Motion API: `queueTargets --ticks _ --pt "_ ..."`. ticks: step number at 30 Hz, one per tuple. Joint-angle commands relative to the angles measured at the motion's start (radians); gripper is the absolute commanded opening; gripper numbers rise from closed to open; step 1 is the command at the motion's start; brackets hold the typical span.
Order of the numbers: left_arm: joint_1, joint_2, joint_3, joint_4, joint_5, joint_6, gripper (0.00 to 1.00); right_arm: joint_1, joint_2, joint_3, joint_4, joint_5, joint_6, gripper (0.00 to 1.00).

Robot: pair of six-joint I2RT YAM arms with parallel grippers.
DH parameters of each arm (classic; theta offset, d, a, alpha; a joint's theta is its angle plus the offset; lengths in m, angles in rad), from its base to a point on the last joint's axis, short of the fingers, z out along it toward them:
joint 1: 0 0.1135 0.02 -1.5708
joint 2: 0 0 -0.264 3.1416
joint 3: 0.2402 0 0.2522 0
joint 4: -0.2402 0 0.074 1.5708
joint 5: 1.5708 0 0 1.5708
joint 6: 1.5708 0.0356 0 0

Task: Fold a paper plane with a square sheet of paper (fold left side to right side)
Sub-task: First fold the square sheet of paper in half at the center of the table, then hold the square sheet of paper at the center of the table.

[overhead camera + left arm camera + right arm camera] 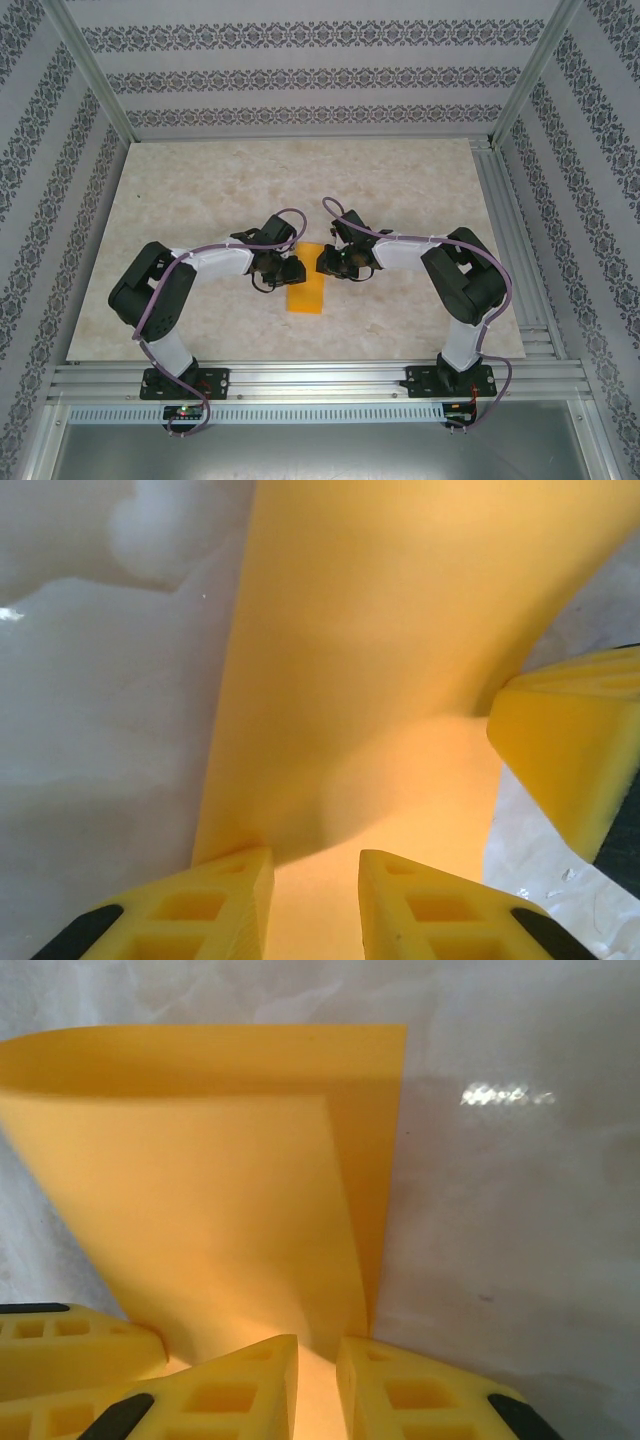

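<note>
Pale marbled tabletop (200, 200) spreads between patterned walls (300, 80), and at its middle, between the two arms, lies the square sheet of paper (306, 294), doubled over so that from above it reads as a narrow orange-yellow strip. The left gripper (291, 270) and the right gripper (322, 262) meet nose to nose over its far end. Seen from the right wrist, the upper layer arches off the lower one, and its near corner runs down into the thin slit between that gripper's yellow fingertips (255, 1385), which look pinched on it. Seen from the left wrist, the left jaws stand a narrow way apart with paper in the gap; whether they grip it or merely straddle it I cannot tell. The sheet looks thin, light and limp, likely to spring open until creased and to skate on the smooth stone under any sideways push. A free edge or corner seems the best place to take it, with a light pinch, since a hard tug could crumple or tear it.
</note>
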Motion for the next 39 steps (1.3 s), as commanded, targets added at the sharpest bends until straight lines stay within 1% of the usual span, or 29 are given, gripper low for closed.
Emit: queueTargets --ticks 1,12,16,21,25,30,39 --pt "-0.002 0.015 -0.011 -0.018 -0.036 0.026 0.30 0.010 0.044 -0.018 -0.083 0.065 -0.018 0.20" --pt "-0.002 0.023 -0.031 -0.003 -0.020 0.022 0.31 0.009 0.030 -0.022 -0.072 0.064 -0.024 0.21" --pt "-0.002 0.025 -0.045 0.000 -0.023 0.017 0.31 -0.002 -0.019 -0.018 -0.041 0.031 -0.036 0.21" --pt "-0.004 0.030 -0.059 0.009 -0.021 0.005 0.31 -0.031 -0.110 -0.001 -0.052 0.006 -0.051 0.22" --pt "-0.004 0.028 -0.058 0.009 -0.022 0.006 0.31 -0.041 -0.134 0.005 -0.030 -0.029 -0.031 0.22" --pt "-0.004 0.031 -0.056 0.006 -0.026 0.007 0.31 -0.033 -0.079 0.032 0.060 -0.084 0.030 0.21" --pt "-0.006 0.028 -0.053 -0.002 -0.032 0.011 0.30 -0.006 0.051 0.161 0.061 -0.087 0.042 0.19"
